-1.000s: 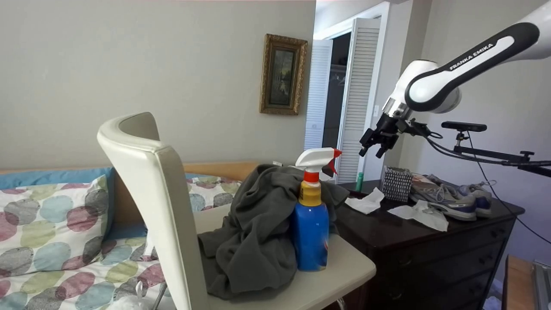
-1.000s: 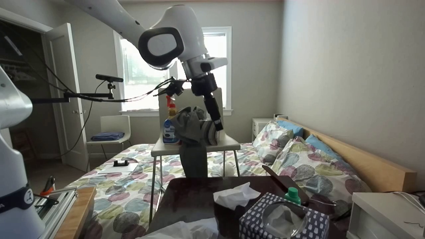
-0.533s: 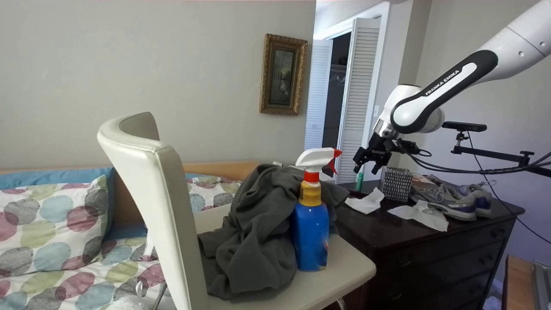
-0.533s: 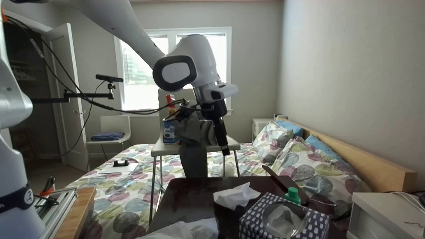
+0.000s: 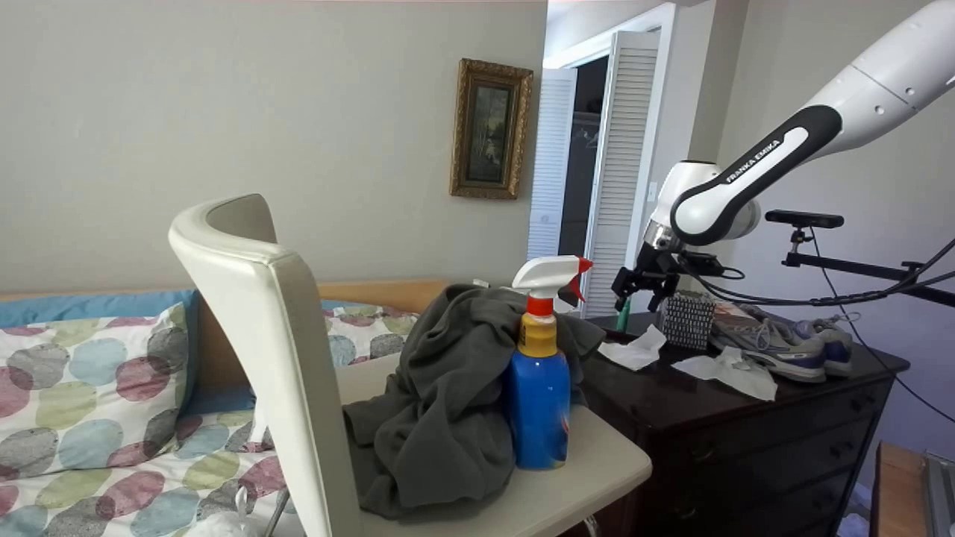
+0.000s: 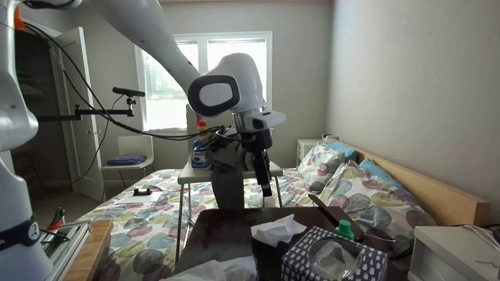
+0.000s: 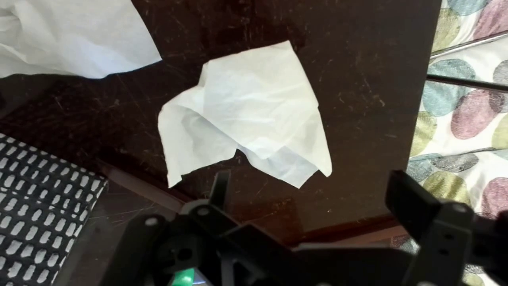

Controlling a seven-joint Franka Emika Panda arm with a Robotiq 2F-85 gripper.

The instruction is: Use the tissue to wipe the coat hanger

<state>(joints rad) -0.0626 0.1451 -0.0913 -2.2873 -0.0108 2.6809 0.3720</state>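
Wrist view: black two-fingered gripper (image 7: 308,178), jaws spread and empty, should centre over the crumpled white paper tissue (image 7: 254,107) before descending to pinch a fold.

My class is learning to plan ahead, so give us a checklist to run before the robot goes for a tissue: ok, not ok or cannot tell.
1. Tool ready to grasp: ok, wide open in the wrist view.
2. Central tissue in that view uncovered: ok, nothing lies on it.
3. Second tissue apart from it: ok, gap visible.
4. Tool down at the dresser: not ok, it hangs above.
5. Clearance to the green bottle: cannot tell, the tool overlaps it in an exterior view.
6. Wooden coat hanger located: ok, part of it shows beyond the patterned tissue box.
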